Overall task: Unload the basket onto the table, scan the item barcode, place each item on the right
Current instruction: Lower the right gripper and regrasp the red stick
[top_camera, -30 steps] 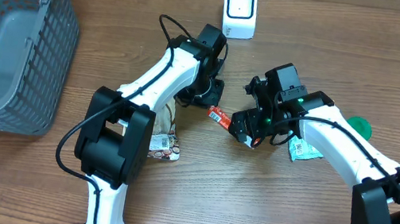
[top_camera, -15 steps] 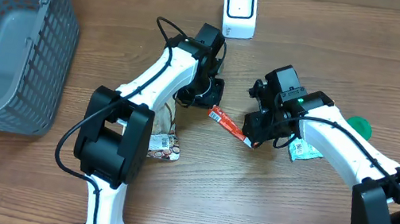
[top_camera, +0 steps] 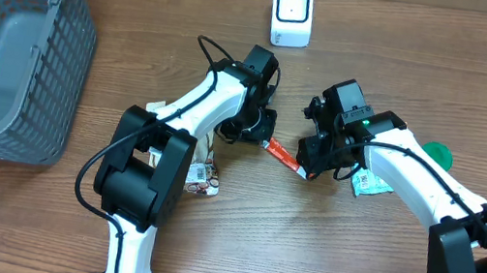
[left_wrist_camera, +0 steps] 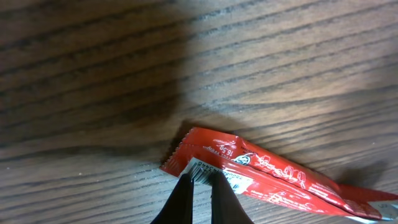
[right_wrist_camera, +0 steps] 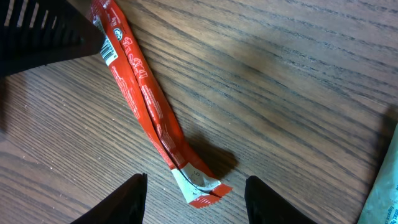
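The item is a long red snack wrapper (top_camera: 284, 155) lying flat on the wood between my two arms. Its barcode (left_wrist_camera: 202, 169) is printed at the end nearer the left arm. My left gripper (left_wrist_camera: 204, 178) is shut, its tips resting at that barcode end (top_camera: 265, 141). My right gripper (right_wrist_camera: 196, 182) is open, its fingers standing either side of the wrapper's crimped white and red end (right_wrist_camera: 200, 185) without touching it. That gripper (top_camera: 309, 169) sits low over the table. The white scanner (top_camera: 291, 14) stands at the back.
A grey mesh basket (top_camera: 2, 49) fills the far left. A small printed packet (top_camera: 202, 180) lies by the left arm's base link. A pale green packet (top_camera: 368, 183) lies in front of the right arm and a green round thing (top_camera: 437, 152) behind it.
The left gripper has moved right onto the wrapper's barcode end. The wrapper has stayed about where it was. The right gripper's jaws have narrowed around the other end.
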